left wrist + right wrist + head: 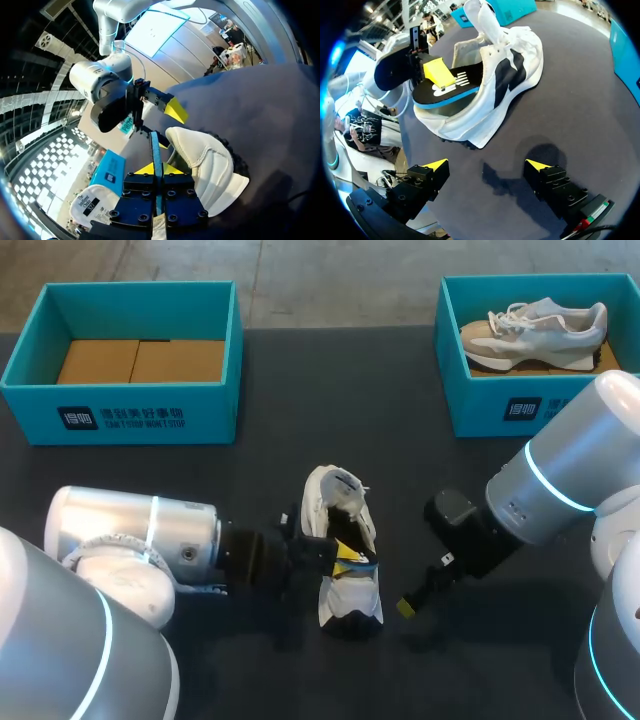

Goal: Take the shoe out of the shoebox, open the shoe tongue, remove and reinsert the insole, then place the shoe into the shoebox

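Over the shoe (330, 495), our left hand (157, 169) pinches the insole (451, 89), likely light and floppy, by its free end; our right hand (486, 166) hangs open nearby.

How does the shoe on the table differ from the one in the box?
The shoe on the table is white and black, while the shoe in the box is beige and grey. The first has its tongue up and its insole half out, held in the left gripper. The second sits laced and untouched. Both are sneakers.
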`<state>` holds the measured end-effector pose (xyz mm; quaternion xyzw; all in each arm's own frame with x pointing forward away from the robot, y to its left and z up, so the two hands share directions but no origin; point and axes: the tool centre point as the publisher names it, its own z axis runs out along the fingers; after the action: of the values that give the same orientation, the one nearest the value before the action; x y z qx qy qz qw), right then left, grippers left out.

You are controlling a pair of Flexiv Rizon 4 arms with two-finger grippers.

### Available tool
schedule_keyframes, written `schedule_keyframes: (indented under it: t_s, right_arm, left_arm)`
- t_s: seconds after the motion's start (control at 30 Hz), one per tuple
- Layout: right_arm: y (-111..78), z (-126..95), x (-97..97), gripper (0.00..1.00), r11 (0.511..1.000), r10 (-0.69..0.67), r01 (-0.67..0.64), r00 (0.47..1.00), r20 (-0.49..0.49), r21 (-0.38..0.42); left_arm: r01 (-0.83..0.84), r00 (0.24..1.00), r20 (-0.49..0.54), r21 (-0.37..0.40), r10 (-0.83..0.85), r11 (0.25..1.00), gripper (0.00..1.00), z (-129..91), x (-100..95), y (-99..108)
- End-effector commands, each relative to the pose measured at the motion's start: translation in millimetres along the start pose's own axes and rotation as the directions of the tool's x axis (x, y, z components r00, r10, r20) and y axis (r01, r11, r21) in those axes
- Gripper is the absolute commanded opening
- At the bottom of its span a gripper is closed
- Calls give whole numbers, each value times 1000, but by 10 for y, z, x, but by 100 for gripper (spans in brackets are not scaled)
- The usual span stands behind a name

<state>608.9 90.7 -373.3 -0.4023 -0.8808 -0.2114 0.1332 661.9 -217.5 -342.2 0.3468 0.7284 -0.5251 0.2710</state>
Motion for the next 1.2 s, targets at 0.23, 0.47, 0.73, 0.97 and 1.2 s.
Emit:
schedule_keyframes:
  t_s: [0.23, 0.47, 0.73, 0.97, 1.2]
  right_arm:
    - [-5, 7, 14, 100, 1000, 0, 0, 1000, 4, 0]
    - [-5, 7, 14, 100, 1000, 0, 0, 1000, 4, 0]
    - [-5, 7, 14, 100, 1000, 0, 0, 1000, 4, 0]
    - [-5, 7, 14, 100, 1000, 0, 0, 1000, 4, 0]
    - [-5, 7, 14, 100, 1000, 0, 0, 1000, 4, 0]
  left_arm:
    - [8, 1000, 3, -81, -8, 997, 0, 72, -5, 65]
    - [12, 1000, -6, -127, -13, 992, 0, 87, -5, 101]
    - [36, 999, 2, -103, -36, 994, 0, 65, -7, 115]
    - [48, 999, 6, -64, -47, 997, 23, -1, -10, 87]
    - [48, 999, -1, -13, -48, 999, 19, -65, -24, 21]
